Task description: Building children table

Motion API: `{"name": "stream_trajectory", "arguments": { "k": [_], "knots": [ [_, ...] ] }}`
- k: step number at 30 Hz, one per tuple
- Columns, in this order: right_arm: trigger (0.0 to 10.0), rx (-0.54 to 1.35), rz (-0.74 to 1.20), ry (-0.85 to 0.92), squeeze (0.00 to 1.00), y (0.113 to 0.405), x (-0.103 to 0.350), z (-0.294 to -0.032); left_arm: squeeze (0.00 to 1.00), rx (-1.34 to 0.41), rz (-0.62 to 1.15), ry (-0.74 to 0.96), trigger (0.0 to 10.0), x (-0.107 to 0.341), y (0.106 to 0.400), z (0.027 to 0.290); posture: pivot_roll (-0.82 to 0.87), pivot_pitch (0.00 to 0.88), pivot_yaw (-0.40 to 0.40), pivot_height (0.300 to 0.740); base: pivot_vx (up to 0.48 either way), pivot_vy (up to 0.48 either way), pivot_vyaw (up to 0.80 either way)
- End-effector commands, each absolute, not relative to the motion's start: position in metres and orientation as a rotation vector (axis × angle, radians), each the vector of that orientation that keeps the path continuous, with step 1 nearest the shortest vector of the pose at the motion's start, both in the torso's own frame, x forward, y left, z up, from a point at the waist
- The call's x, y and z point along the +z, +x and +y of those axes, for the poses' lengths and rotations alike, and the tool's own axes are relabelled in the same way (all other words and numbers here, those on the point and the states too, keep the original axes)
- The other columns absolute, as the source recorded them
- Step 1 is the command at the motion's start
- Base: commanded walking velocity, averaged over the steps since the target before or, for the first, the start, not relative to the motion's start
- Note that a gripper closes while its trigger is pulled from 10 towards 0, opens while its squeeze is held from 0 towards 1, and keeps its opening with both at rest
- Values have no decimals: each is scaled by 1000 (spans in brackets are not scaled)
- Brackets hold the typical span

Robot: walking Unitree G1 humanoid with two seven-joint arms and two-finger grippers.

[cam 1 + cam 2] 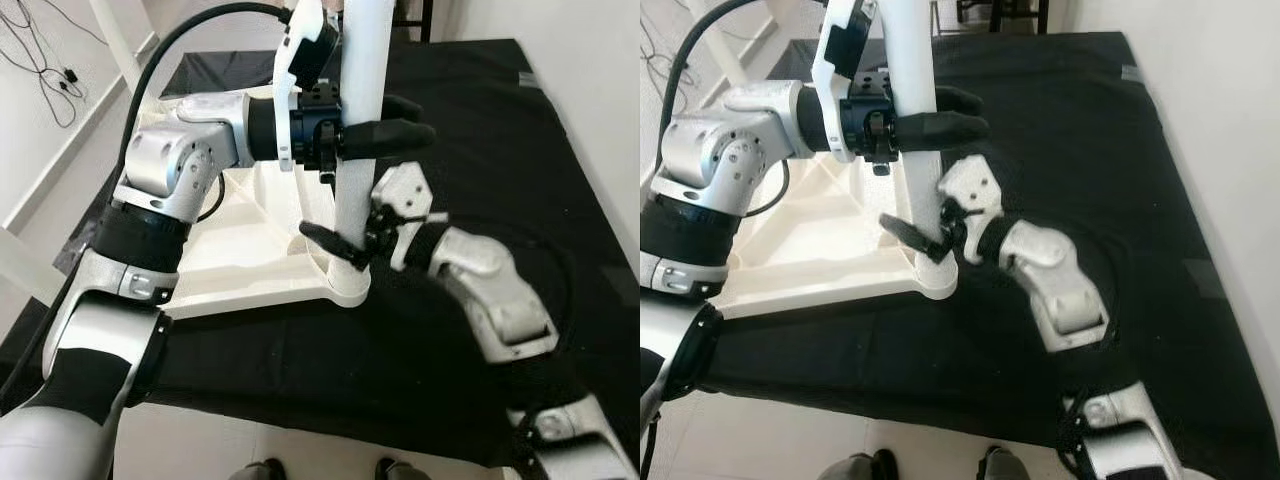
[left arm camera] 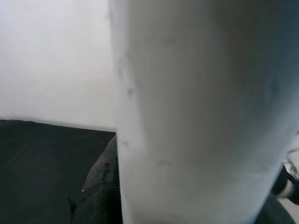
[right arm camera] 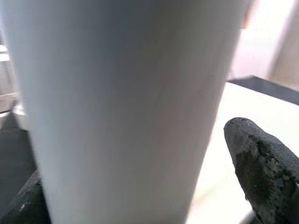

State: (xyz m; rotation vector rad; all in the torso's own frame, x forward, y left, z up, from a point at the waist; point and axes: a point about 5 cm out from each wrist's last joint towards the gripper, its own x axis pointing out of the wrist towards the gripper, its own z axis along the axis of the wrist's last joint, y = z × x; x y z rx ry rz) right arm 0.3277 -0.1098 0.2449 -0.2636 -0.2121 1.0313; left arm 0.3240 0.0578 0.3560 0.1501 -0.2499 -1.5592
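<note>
Both grippers' jaws, left gripper point(image 1: 385, 135) above right gripper point(image 1: 345, 245), around upright table leg point(image 1: 358, 150).

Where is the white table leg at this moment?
The white table leg stands upright at the near right corner of the overturned white tabletop, held high by the left end effector, with the right end effector open around it low down.

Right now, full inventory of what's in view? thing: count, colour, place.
table leg: 1, white, upright in the corner socket of the tabletop, held by the left claw
tabletop: 1, white, upside down on the black cloth, ribbed underside showing
cloth: 1, black, spread over the work surface
cables: a few, black, on the white floor at far left
shoes: 2 tips, dark, bottom edge of the head view, on the floor
left claw: 1, black fingers, closed around the leg high up
right claw: 1, black fingers, around the leg just above the socket
</note>
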Motion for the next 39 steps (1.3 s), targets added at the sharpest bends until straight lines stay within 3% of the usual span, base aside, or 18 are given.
{"name": "stream_trajectory", "arguments": {
  "k": [1,9,10,23,24,25,26,27,30,31,33,34,39],
  "knots": [
    [10000,1069,-229,-243,0,326,245,-104,0,-1546,-168,160,0,342,327,58,52,170,77,740,0,0,0],
    [10000,1231,-234,-225,0,341,258,-99,0,-1557,-174,162,0,343,326,57,57,176,75,740,0,0,0],
    [0,1254,-224,-211,0,342,257,-99,0,-1559,-176,162,0,343,326,57,56,177,74,740,0,0,0],
    [0,1339,-181,-208,0,347,246,-99,0,-1558,-182,173,0,343,325,56,56,174,68,740,0,0,0],
    [0,1322,-170,-206,0,348,241,-98,1000,-1549,-183,174,2706,342,326,56,52,172,67,740,0,0,0],
    [0,1304,-164,-211,0,349,238,-98,1000,-1545,-183,178,5333,341,327,56,52,172,67,740,0,0,0],
    [0,1304,-164,-211,0,349,238,-98,1000,-1545,-183,178,5333,341,327,56,52,172,67,740,0,0,0],
    [0,1264,-136,-220,0,348,232,-97,1000,-1522,-187,179,10000,341,329,56,49,172,66,740,0,0,0],
    [0,1178,-71,-250,0,346,218,-93,1000,-1487,-187,185,10000,341,332,57,48,171,54,740,0,0,0],
    [0,1056,20,-295,0,345,201,-88,0,-1470,-185,180,10000,342,334,58,48,171,54,740,0,0,0],
    [0,1056,20,-295,0,345,201,-88,0,-1470,-185,180,10000,342,334,58,48,171,54,740,0,0,0],
    [0,833,116,-282,0,340,178,-83,0,-1453,-181,175,10000,343,336,60,46,176,45,740,0,0,0],
    [0,601,226,-224,0,311,140,-78,0,-1407,-181,169,10000,348,341,66,44,175,66,740,0,0,0]
  ]
}}
